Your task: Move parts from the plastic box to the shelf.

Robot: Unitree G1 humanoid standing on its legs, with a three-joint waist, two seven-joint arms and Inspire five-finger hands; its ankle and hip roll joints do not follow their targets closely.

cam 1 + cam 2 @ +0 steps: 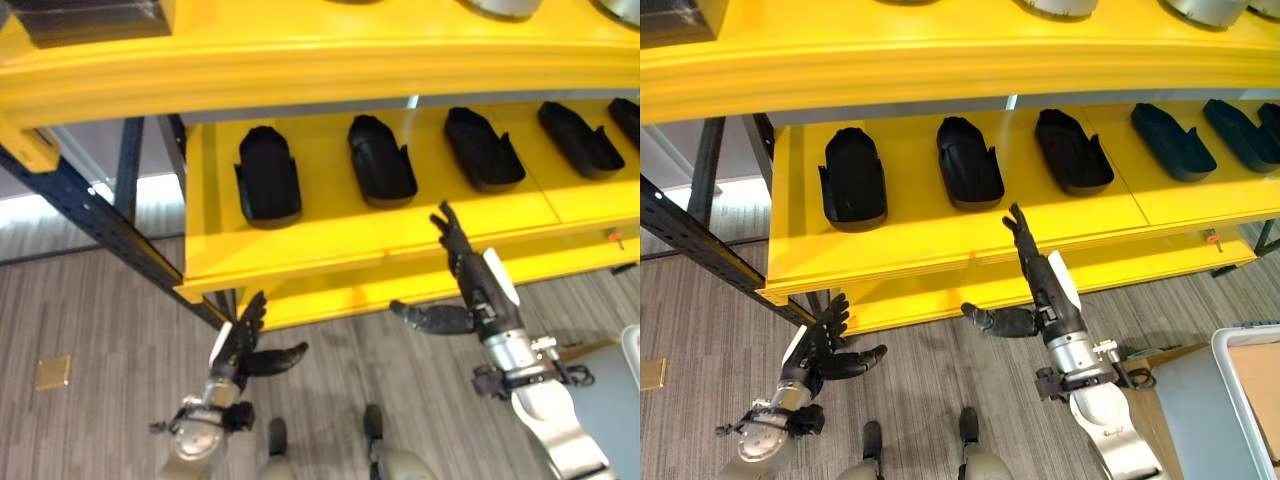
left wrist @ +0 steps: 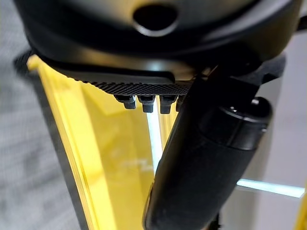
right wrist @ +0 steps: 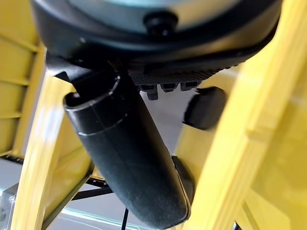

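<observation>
Yellow shelf point(image 1: 330, 245) holds row of black parts point(image 1: 382, 160), long axes running front to back. Right hand point(image 1: 470, 265) empty, fingers straight, at shelf front edge, nearer parts. Left hand point(image 1: 240, 345) empty, fingers spread, low. Plastic box point(image 1: 1240, 400) lies at robot's lower right.

Bare shelf point(image 1: 330, 245) strip before parts point(image 1: 381, 160)

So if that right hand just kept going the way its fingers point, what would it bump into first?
Probably not the front edge of the yellow shelf: the right hand is open, pointing level into the gap above it. Beyond lies a black part, though depth is hard to judge.
</observation>
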